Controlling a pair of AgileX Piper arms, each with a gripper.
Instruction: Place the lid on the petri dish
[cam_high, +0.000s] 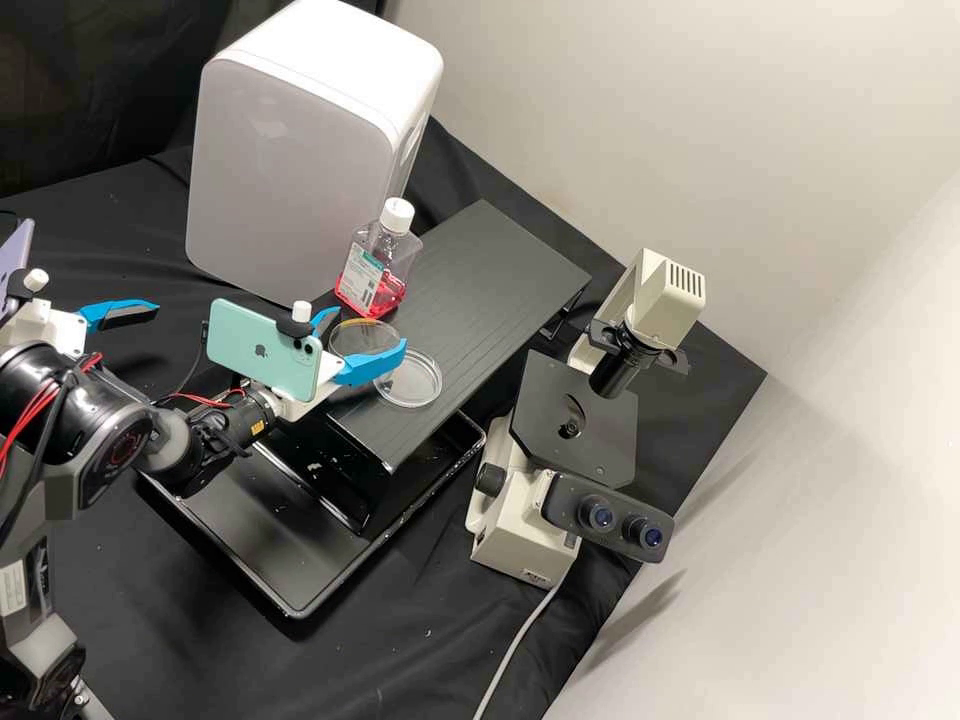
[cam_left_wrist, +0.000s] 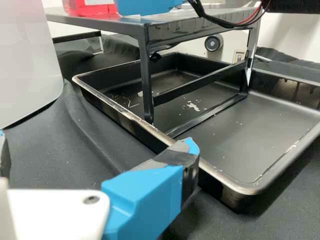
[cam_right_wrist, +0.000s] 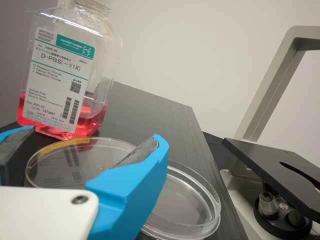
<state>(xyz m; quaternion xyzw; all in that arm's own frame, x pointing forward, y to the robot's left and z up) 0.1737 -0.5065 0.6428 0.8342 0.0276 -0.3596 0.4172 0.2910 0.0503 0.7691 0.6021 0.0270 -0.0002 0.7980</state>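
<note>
Clear plastic lid (cam_high: 365, 333) is clamped in my right gripper (cam_high: 356, 342) over the black shelf (cam_high: 490, 280); the petri dish (cam_high: 410, 382) sits uncovered just beside it, by the shelf's front edge. From the left wrist, my left gripper (cam_left_wrist: 95, 142) hangs open and empty beside the black tray (cam_left_wrist: 235, 184). From the right wrist, the lid (cam_right_wrist: 60, 165) hovers beside the dish (cam_right_wrist: 195, 200), with the bottle (cam_right_wrist: 65, 75) behind.

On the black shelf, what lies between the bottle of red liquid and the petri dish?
The clear lid, held in the right hand, lies between the bottle and the petri dish, as the high view shows.
</note>
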